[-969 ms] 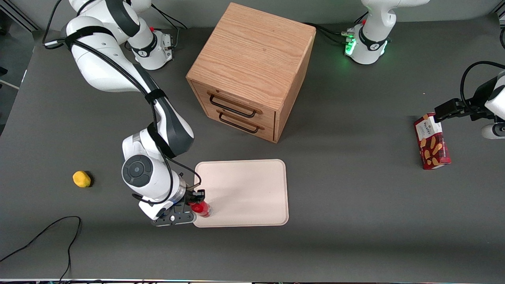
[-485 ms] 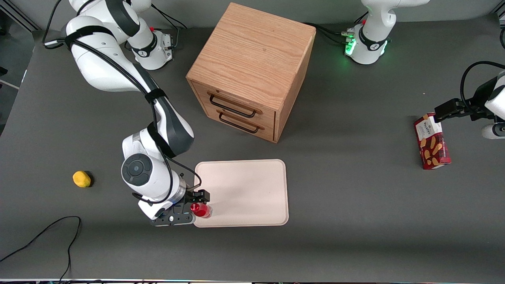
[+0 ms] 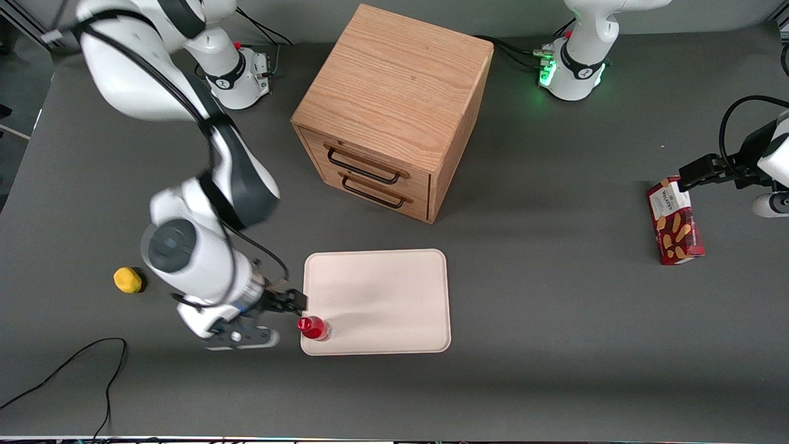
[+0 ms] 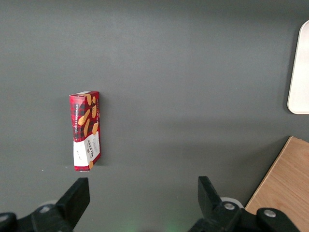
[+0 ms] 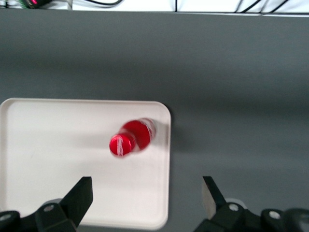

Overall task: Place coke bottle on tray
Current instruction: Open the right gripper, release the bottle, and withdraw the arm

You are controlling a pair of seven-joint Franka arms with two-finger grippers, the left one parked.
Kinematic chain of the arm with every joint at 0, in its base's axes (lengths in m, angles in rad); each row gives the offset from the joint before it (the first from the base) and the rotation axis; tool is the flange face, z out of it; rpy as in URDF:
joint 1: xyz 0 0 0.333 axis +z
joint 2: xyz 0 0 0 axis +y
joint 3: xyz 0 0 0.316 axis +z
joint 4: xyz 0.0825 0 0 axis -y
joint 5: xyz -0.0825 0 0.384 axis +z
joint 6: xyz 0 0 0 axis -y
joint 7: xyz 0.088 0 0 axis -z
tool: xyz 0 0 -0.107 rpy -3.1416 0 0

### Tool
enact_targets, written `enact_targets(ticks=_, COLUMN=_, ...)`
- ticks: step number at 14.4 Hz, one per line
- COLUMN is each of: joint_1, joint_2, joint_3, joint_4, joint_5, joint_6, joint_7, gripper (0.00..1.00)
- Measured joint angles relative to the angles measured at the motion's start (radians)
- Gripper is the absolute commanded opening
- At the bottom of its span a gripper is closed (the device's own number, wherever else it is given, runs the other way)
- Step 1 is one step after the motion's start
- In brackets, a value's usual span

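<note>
My gripper [image 3: 290, 303] hangs released beside the tray [image 3: 382, 296]; the coke bottle [image 3: 313, 328] stands upright at the tray's corner nearest me.

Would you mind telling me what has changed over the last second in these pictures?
The gripper has let go of the coke bottle and, fingers open, has drawn away with the arm toward the working arm's end of the table. The bottle stays upright at the tray's corner. Tray, wooden drawer cabinet, yellow object and biscuit box are unmoved.
</note>
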Motion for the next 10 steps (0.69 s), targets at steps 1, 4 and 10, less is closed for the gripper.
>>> enact_targets(ticks=1, joint_1=-0.007, joint_2=-0.081, joint_3=-0.036, joint_4=-0.070, joint_5=0.056, joint_6=-0.009, joint_7=-0.038, gripper=1.00)
enact_targets(ticks=4, joint_1=-0.034, joint_2=-0.339, joint_3=-0.146, joint_4=-0.307, joint_5=0.162, joint_6=-0.049, joint_7=-0.135, gripper=1.00)
enact_targets(ticks=10, joint_1=-0.038, joint_2=-0.764, joint_3=-0.196, joint_4=-0.694, joint_5=0.170, joint_6=-0.145, joint_7=-0.137, gripper=1.00)
